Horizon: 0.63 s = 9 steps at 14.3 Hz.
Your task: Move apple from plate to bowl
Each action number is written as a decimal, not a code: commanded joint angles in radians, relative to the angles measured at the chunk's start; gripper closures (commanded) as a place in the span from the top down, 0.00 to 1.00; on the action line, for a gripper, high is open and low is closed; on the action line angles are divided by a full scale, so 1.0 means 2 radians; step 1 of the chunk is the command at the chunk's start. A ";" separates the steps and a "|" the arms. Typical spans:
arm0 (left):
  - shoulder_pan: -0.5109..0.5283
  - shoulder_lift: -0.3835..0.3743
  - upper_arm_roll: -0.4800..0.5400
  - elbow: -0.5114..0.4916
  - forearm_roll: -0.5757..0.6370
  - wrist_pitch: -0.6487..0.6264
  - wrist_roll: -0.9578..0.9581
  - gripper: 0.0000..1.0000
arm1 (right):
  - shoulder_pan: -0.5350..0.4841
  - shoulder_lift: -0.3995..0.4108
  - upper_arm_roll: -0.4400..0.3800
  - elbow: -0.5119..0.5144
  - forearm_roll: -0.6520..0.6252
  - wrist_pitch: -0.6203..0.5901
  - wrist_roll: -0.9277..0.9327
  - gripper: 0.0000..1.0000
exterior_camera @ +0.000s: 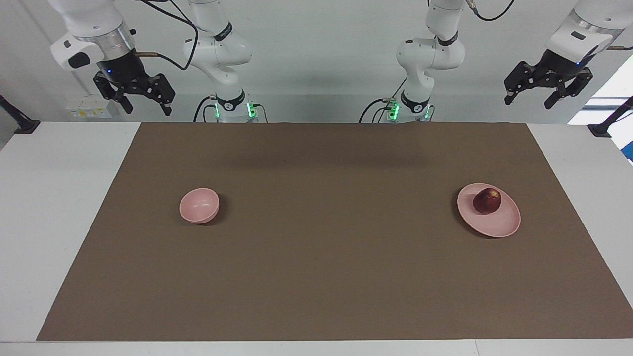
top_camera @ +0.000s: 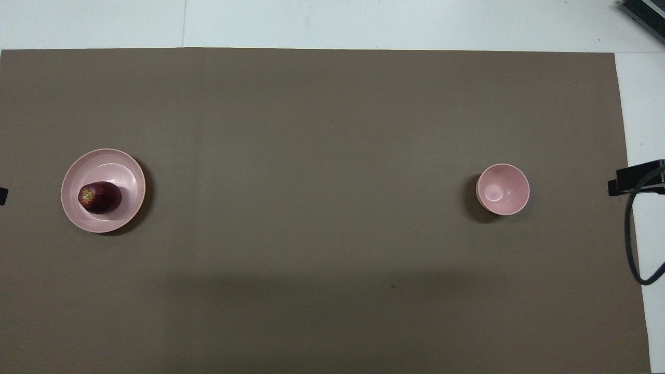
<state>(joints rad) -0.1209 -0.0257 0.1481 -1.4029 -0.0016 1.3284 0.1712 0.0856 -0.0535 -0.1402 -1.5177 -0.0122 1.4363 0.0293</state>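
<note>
Nothing is done yet — the apple point(exterior_camera: 487, 200) sits on the plate point(exterior_camera: 497, 225) at frame right, the bowl point(exterior_camera: 199, 205) is empty at left, and both tools — left tool point(exterior_camera: 548, 90), right tool point(exterior_camera: 143, 99) — hang parted in the upper corners.

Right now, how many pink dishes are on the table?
2. The plate sits toward the left arm's end of the table, with the apple on it. The bowl sits toward the right arm's end, with nothing in it. Nothing looks hidden.
</note>
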 commanded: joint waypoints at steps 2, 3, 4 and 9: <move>0.000 -0.027 0.001 -0.037 0.003 0.017 -0.018 1.00 | -0.001 -0.005 0.001 -0.004 -0.001 0.007 -0.001 1.00; 0.000 -0.027 0.002 -0.038 0.003 0.014 -0.017 1.00 | -0.001 -0.005 0.001 -0.004 -0.001 0.007 -0.002 1.00; -0.002 -0.027 0.002 -0.037 0.003 0.011 -0.017 1.00 | -0.001 -0.005 0.001 -0.004 -0.001 0.007 -0.004 1.00; -0.001 -0.027 0.002 -0.038 0.003 0.013 -0.014 1.00 | -0.001 -0.005 0.002 -0.004 0.000 0.007 -0.002 1.00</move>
<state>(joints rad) -0.1208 -0.0520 0.1500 -1.4436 -0.0016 1.3347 0.1508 0.0857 -0.0535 -0.1395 -1.5177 -0.0122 1.4363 0.0293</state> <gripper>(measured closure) 0.000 0.000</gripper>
